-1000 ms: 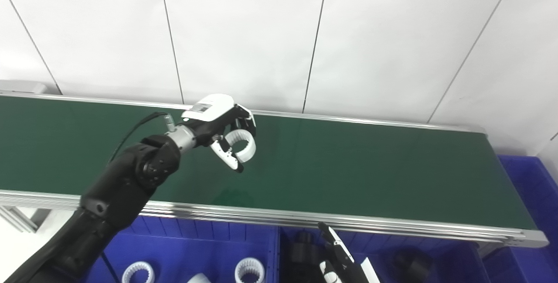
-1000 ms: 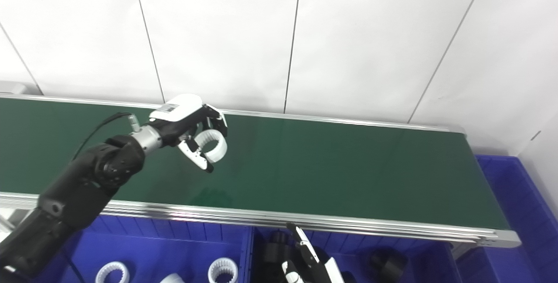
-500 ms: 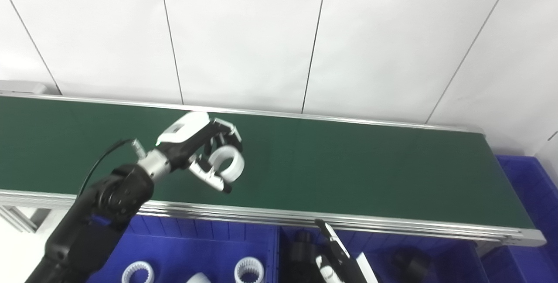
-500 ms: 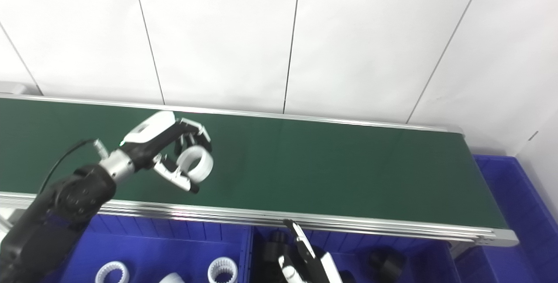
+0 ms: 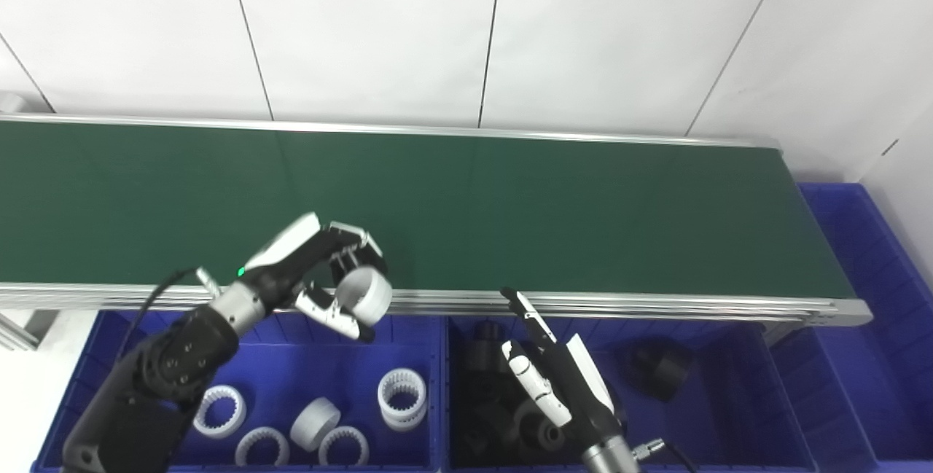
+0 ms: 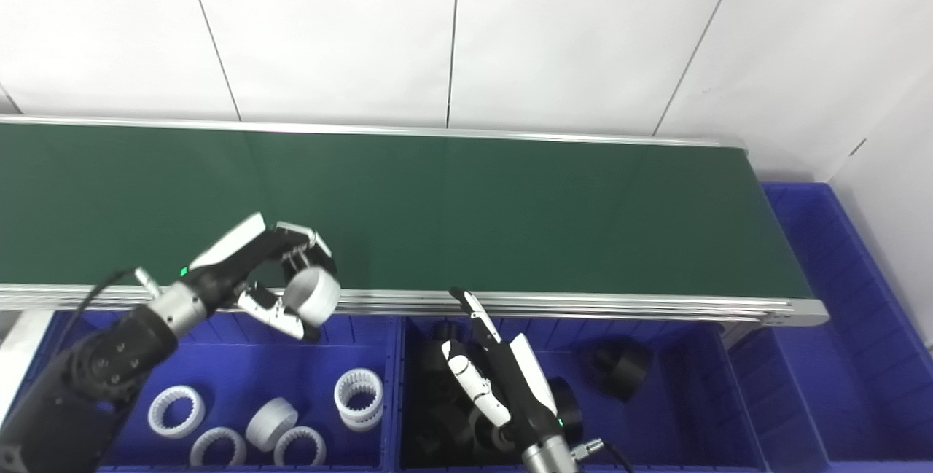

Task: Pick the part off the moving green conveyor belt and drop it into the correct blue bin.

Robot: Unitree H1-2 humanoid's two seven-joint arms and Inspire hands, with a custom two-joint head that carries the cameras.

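The left hand [image 5: 321,276] pinches a white ring part [image 5: 363,296] between fingers and thumb, above the left blue bin [image 5: 408,327], where more white rings [image 5: 401,391] lie, at the green conveyor belt's [image 5: 510,210] near rail. The right hand [image 5: 557,378] hovers spread and empty over the middle bin [image 5: 736,393], which holds black parts [image 5: 660,369].

You see a bright, even light from above, and the white wall [image 5: 619,28] at 12 o'clock is almost washed out. The green belt [image 5: 547,210] shows a soft sheen, shadows are weak, and the picture stays sharp.
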